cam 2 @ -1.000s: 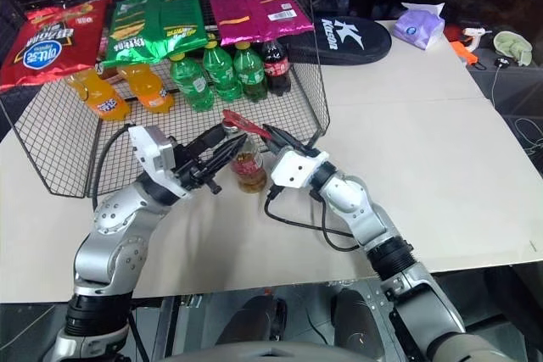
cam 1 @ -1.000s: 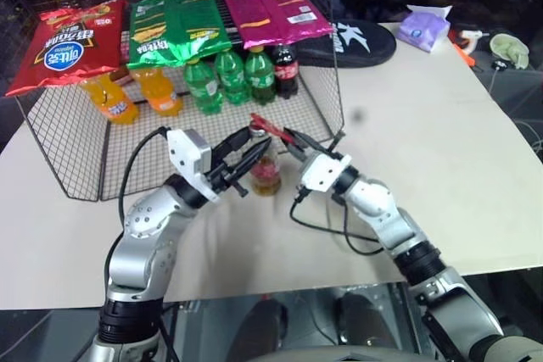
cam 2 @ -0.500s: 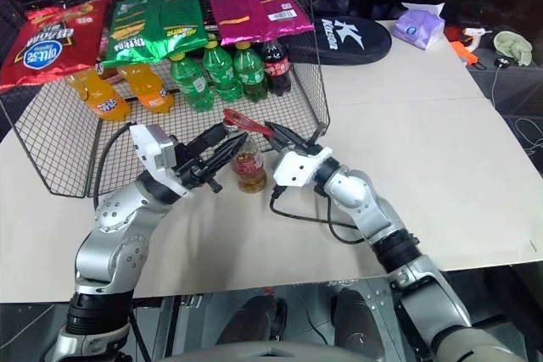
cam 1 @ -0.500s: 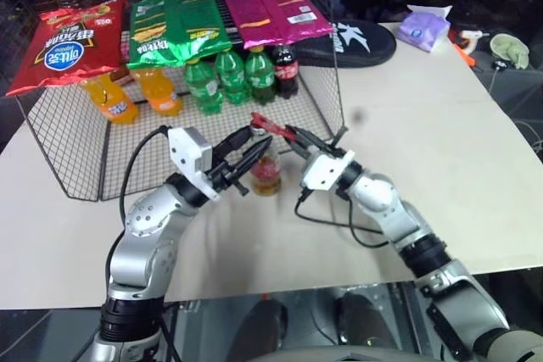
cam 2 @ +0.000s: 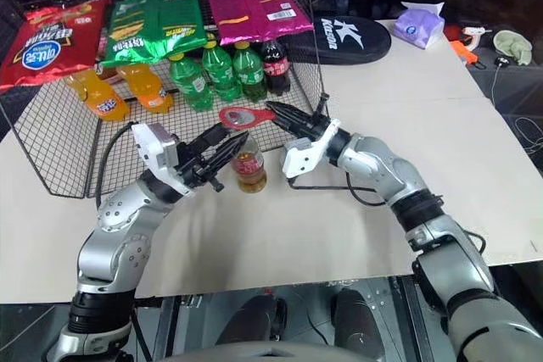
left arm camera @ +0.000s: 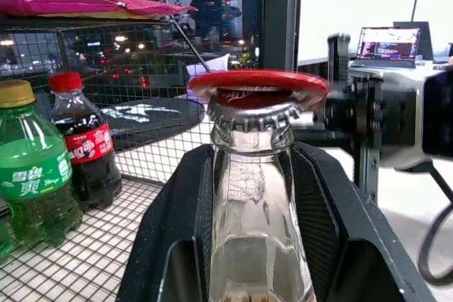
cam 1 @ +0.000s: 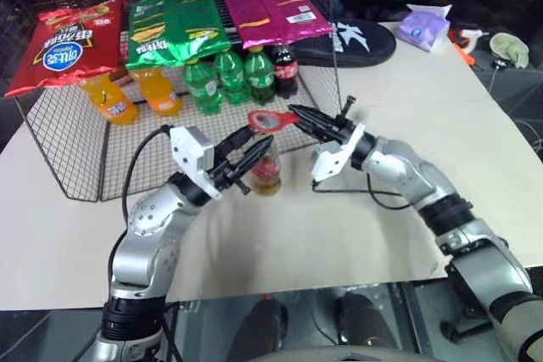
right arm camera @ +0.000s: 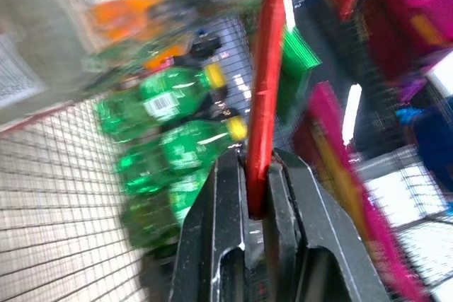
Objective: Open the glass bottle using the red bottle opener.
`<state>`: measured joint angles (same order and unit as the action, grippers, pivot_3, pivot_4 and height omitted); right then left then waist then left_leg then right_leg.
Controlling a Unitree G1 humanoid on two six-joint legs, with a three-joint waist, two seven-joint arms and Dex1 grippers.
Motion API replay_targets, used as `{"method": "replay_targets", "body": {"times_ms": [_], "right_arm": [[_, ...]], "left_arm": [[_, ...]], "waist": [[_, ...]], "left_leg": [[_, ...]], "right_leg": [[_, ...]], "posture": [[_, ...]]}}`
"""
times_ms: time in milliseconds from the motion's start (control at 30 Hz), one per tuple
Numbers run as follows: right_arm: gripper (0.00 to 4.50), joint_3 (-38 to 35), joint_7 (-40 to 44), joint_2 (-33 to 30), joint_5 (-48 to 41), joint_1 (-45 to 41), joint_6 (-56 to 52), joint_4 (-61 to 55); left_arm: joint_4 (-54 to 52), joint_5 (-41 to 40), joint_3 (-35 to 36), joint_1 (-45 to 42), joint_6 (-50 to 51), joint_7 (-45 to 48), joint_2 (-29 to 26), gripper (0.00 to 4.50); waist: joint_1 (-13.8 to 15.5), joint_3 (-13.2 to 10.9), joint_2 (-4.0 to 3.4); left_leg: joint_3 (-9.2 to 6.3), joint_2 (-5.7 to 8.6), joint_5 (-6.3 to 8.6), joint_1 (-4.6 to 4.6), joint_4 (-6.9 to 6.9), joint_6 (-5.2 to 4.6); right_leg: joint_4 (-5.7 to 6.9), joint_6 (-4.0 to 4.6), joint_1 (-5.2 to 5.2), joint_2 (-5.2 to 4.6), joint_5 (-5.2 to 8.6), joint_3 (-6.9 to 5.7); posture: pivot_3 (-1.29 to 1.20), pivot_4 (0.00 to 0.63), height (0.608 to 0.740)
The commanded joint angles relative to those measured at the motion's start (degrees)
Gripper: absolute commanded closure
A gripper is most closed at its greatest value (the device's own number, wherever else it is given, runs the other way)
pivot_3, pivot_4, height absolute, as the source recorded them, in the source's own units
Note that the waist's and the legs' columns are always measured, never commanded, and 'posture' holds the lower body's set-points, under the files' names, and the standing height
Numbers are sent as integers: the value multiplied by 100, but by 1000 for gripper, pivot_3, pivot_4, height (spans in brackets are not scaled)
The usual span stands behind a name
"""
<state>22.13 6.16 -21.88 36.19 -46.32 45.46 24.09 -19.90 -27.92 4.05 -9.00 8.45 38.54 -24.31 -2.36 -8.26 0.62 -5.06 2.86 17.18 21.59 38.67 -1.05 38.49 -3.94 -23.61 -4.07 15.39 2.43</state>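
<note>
The small clear glass bottle (cam 1: 265, 174) with a pink-red label and amber drink stands upright on the pale tabletop (cam 1: 424, 125), just in front of the wire mesh basket (cam 1: 59, 137). The left gripper (cam 1: 254, 148) is clamped on its neck — the two black fingers (left arm camera: 173, 224) press against the glass from either side, just under the crimped metal cap (left arm camera: 253, 117), which is on the bottle.

The right gripper (cam 1: 299, 116) reaches in from the right with its fingers pinched shut on the thin handle of the slim flat red bottle opener (cam 1: 270, 119). The opener lies roughly level, and its oval loop head sits over the cap (the left wrist view shows the red ring (left arm camera: 258, 84) resting right on top of it).

Inside the basket, behind the bottle, stand green plastic soda bottles (cam 1: 229, 76), a dark cola bottle with a red cap (cam 1: 285, 69) and orange soda bottles (cam 1: 136, 95). Red (cam 1: 64, 48), green (cam 1: 174, 30) and magenta snack bags (cam 1: 271, 11) lie across its top. Farther back on the table are a black oval case (cam 1: 361, 42) and a purple tissue pack (cam 1: 422, 27) — both well apart from the grippers.
</note>
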Motion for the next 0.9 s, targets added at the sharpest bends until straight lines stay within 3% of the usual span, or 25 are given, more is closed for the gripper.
{"method": "replay_targets", "body": {"times_ms": [33, 267, 533, 767, 833, 867, 900], "right_arm": [[4500, -85, -124, -137, 104, -286, 191, -135], [4500, -318, -261, -97, -121, -255, 24, -205], [4500, -834, -105, 219, -1257, 325, -594, -158], [4500, -934, 18, 352, -1575, 696, -894, -351], [4500, -932, 37, 372, -1583, 742, -931, -387], [4500, -933, 45, 385, -1593, 769, -957, -409], [4500, -936, 54, 395, -1594, 790, -972, -421]], "left_arm": [[41, 130, -126, 70, 66, 6, -2, 3356], [23, 137, -96, 117, 72, -13, -23, 3356], [-88, 51, 16, 143, 103, -67, -35, 3356], [-129, 60, 35, 148, 84, -130, -41, 3356], [-127, 72, 32, 148, 73, -144, -39, 2413], [-133, 77, 34, 159, 76, -156, -39, 2400], [-142, 83, 37, 167, 89, -162, -37, 1845]], "waist": [[1, 0, 0], [-2, 0, 0], [-1, 0, -1], [-2, 0, -1], [-2, -1, -1], [-5, -3, -2], [-7, -3, -1]], "left_leg": [[0, 0, 0, 0, 0, 0], [-1, -1, 0, 3, -2, 0], [-2, -1, 0, 3, -3, 0], [-2, -2, 0, 3, -4, 0], [-1, -2, 0, 4, -4, 0], [-1, -2, 0, 3, -4, 0], [-1, -1, 0, 6, -4, 0]], "right_leg": [[0, 0, 0, 0, 0, 0], [-6, 0, -1, -1, 0, 0], [-7, 0, 0, -1, 0, 0], [-6, 0, -1, 0, 0, 0], [-6, 0, -1, 0, 0, 0], [-6, 0, -1, 0, 0, 0], [-6, 0, -4, 0, 0, 1]], "posture": [[0, 150, 740], [0, 150, 740], [0, 150, 740], [0, 150, 740], [0, 150, 740], [0, 150, 740], [0, 150, 740]]}}
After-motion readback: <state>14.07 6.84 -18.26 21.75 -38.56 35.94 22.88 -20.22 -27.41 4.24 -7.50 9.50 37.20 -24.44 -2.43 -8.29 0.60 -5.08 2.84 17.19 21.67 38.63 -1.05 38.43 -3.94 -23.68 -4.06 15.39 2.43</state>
